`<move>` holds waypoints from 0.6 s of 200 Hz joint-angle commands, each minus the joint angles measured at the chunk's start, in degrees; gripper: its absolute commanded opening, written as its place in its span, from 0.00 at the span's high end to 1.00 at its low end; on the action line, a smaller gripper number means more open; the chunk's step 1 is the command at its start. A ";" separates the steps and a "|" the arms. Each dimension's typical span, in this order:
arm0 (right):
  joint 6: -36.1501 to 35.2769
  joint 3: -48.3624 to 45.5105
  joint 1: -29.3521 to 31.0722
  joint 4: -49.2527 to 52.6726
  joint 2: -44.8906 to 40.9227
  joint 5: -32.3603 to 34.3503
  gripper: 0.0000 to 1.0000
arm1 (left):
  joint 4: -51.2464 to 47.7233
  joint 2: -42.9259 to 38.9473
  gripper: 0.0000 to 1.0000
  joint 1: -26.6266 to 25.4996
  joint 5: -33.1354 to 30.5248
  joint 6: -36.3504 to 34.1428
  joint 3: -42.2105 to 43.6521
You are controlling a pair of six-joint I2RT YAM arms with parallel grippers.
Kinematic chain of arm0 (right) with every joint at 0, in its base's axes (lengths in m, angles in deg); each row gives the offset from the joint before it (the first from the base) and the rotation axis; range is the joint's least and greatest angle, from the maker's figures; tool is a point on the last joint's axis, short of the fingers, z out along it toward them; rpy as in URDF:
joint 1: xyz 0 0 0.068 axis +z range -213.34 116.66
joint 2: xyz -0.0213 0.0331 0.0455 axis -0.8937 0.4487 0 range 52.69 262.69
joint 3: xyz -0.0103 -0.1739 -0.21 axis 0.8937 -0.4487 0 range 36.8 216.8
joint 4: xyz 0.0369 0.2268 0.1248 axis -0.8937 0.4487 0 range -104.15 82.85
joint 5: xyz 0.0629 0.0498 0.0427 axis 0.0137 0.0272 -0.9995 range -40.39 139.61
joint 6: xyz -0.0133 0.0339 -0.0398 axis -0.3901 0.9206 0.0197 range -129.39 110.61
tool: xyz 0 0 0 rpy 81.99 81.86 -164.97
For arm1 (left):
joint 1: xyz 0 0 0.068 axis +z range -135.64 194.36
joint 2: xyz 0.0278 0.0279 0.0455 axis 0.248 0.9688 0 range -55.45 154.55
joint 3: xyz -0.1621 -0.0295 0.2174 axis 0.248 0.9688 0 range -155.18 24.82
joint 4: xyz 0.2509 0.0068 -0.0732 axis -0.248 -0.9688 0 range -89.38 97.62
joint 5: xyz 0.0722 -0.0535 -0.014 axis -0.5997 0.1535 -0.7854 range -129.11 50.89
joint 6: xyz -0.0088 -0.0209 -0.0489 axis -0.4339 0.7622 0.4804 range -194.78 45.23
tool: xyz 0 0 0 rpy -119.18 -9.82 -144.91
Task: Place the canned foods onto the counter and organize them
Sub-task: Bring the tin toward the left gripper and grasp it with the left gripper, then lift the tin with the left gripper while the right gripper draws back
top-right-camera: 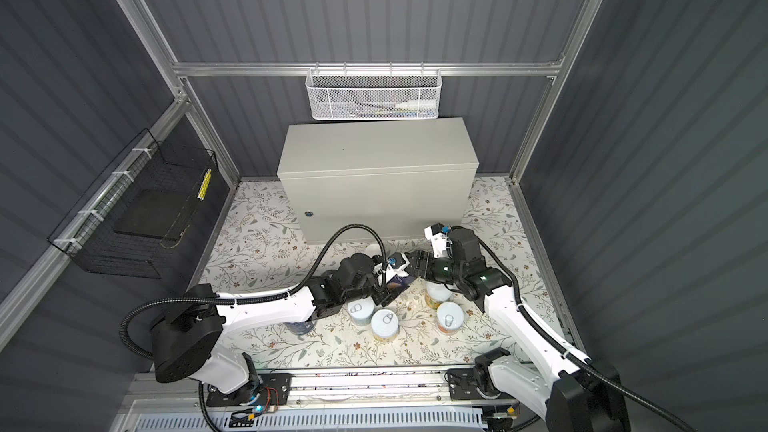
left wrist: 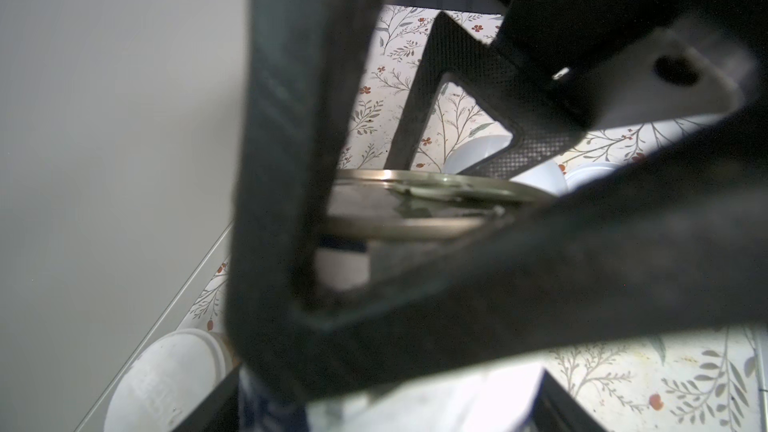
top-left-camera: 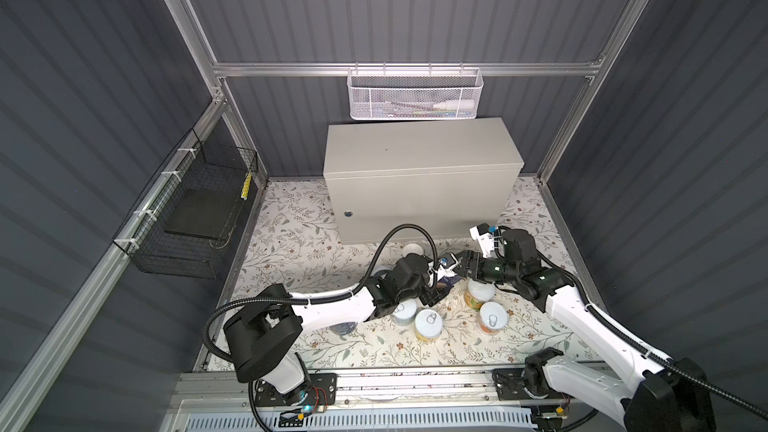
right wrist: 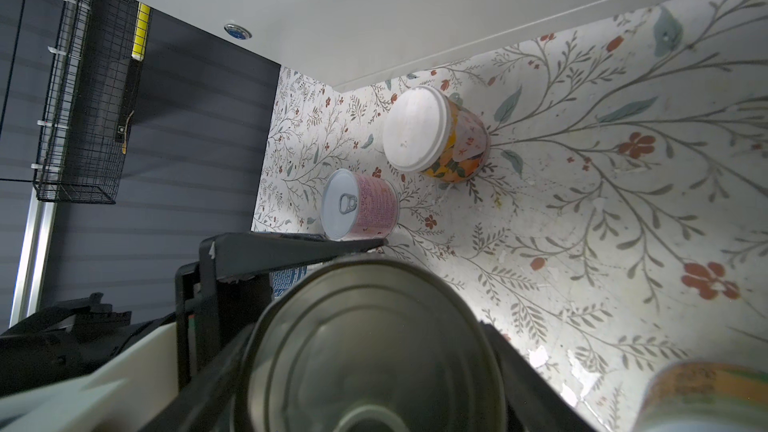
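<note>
Two claws meet on one large dark-blue-labelled, silver-lidded cylindrical can. The left claw and the right claw both clasp its sides, jaws narrowed to its width. The can sits tilted over the floral-patterned bench, just in front of the beige-grey rectangular metal cabinet. Smaller white-lidded cans stand near.
</note>
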 commanded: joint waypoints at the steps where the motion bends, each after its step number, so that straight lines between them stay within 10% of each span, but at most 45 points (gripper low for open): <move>1: 1.87 1.78 0.29 -1.99 -2.07 -3.13 0.33 | -1.39 -1.95 0.53 0.70 -2.96 1.76 -2.77; 36: 1.18 2.58 0.07 1.50 -2.12 1.63 0.01 | -0.90 -3.69 0.54 0.79 -2.86 0.90 -1.91; 120: -1.19 2.92 -0.72 9.65 -5.80 18.69 0.01 | -3.87 -7.87 0.54 1.32 -4.18 1.09 -2.26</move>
